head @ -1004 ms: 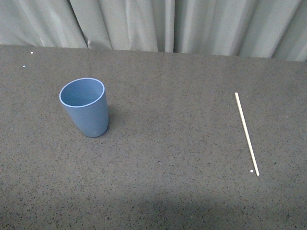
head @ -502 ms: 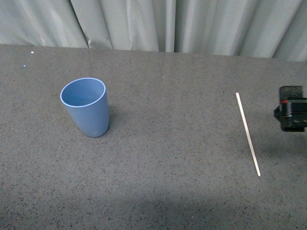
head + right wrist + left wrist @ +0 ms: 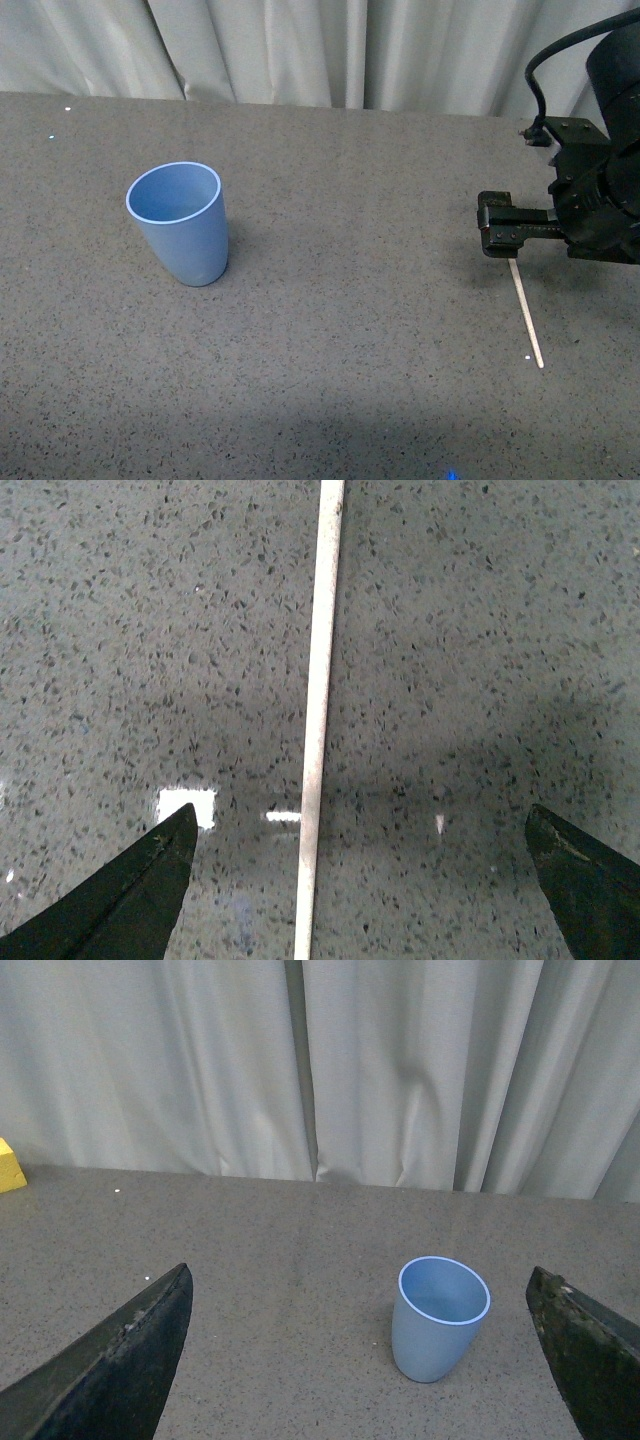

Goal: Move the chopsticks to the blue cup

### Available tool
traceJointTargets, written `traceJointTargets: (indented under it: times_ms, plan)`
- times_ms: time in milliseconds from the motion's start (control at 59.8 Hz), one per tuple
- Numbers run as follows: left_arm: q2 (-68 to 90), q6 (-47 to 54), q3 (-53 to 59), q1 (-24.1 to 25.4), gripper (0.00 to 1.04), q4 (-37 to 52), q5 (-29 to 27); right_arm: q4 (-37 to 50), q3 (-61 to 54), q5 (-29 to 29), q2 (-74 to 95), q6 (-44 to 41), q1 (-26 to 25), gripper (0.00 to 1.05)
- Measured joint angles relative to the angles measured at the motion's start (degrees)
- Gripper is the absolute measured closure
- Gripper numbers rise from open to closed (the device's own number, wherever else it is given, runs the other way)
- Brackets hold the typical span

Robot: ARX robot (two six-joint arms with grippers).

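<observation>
Dark speckled table [image 3: 350,400], upright blue cup [image 3: 180,235] at left, chopstick [image 3: 526,315] flat at right, well apart.

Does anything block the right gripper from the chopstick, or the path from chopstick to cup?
Nothing visible does. The right gripper hangs open over the far end of the chopstick, and the wrist view shows only table around the stick. The stretch of table between it and the cup is bare too.

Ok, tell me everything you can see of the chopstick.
The chopstick is one thin, straight, pale cream stick, lying flat on the speckled grey table, right of centre. Its far end is hidden behind the right gripper, which hangs over it, jaws open either side; only the table touches it.
</observation>
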State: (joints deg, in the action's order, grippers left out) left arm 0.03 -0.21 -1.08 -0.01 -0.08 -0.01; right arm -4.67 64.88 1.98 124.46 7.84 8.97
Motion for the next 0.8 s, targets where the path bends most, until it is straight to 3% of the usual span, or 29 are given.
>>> traceJointTargets:
  times_ms: [268, 485, 669, 803]
  plan:
    - [0.0, 0.0, 0.0, 0.0, 0.07, 0.0, 0.0, -5.09, 4.46, 0.5, 3.65, 0.83, 0.5, 0.73]
    - [0.0, 0.0, 0.0, 0.0, 0.07, 0.0, 0.0, -6.23, 5.01, 0.04, 3.89, 1.51, 0.48, 1.02]
    - [0.0, 0.0, 0.0, 0.0, 0.07, 0.0, 0.0, 0.72, 1.31, -0.77, 2.43, 0.87, 0.44, 1.04]
    - [0.0, 0.0, 0.0, 0.0, 0.07, 0.0, 0.0, 14.58, -6.38, -4.17, -2.19, -2.05, 0.74, 1.04]
